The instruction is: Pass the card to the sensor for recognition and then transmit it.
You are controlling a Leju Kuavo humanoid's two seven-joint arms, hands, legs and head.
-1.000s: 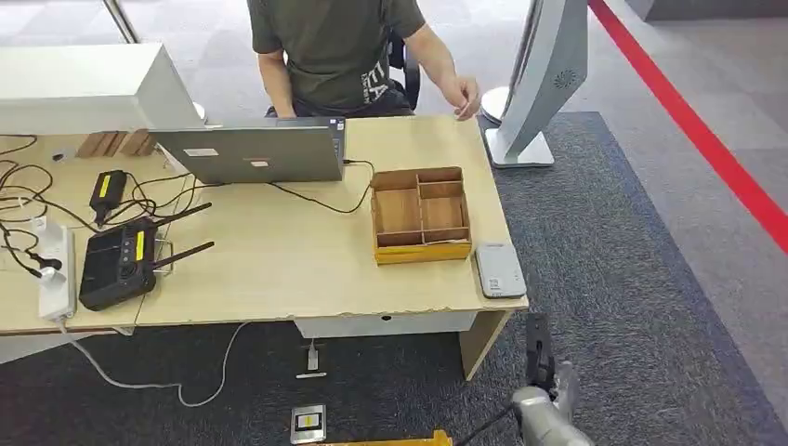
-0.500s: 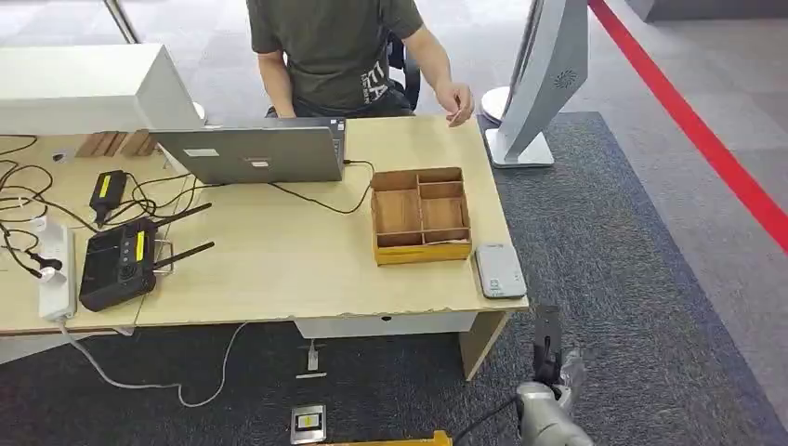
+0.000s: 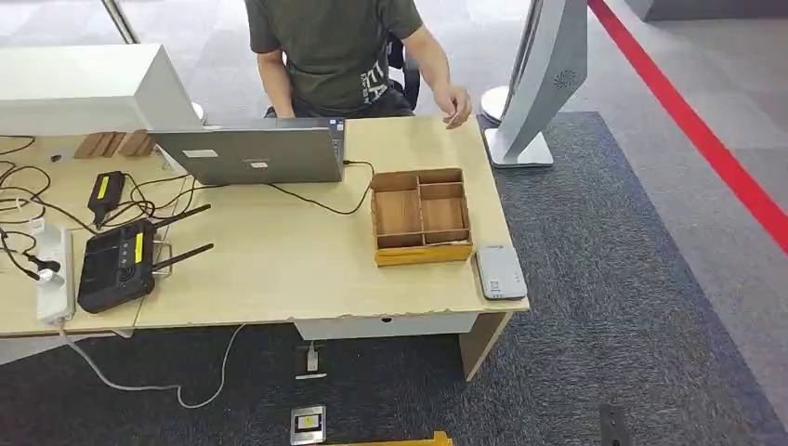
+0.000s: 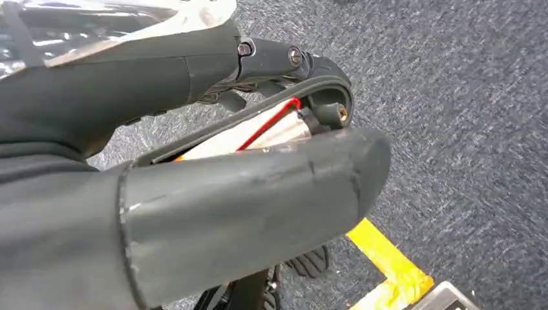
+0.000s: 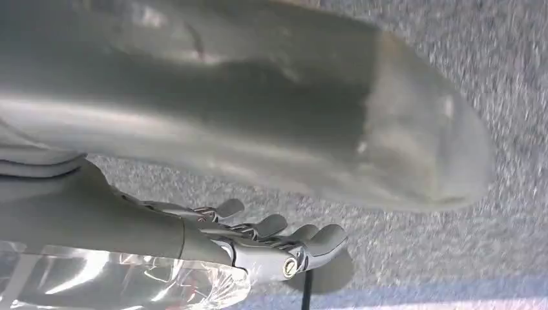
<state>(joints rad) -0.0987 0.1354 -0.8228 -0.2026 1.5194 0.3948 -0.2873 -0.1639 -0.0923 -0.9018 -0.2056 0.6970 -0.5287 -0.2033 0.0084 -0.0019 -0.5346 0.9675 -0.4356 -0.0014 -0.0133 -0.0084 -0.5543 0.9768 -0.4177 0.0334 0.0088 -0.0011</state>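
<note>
**Card handed on, right hand empty**

Your right hand shows as a dark upright strip at the lower right edge of the head view, low over the carpet and well apart from the table. The right hand has its fingers stretched out, clear of the thumb. I judge it is holding nothing.

The sensor, a pale flat pad, lies at the right front corner of the table, just beside the wooden tray.

So the card has been handed on, and your arm is drawing back. The person's hand is at upper centre.

The left hand hangs over the carpet, and I cannot tell its state.
</note>
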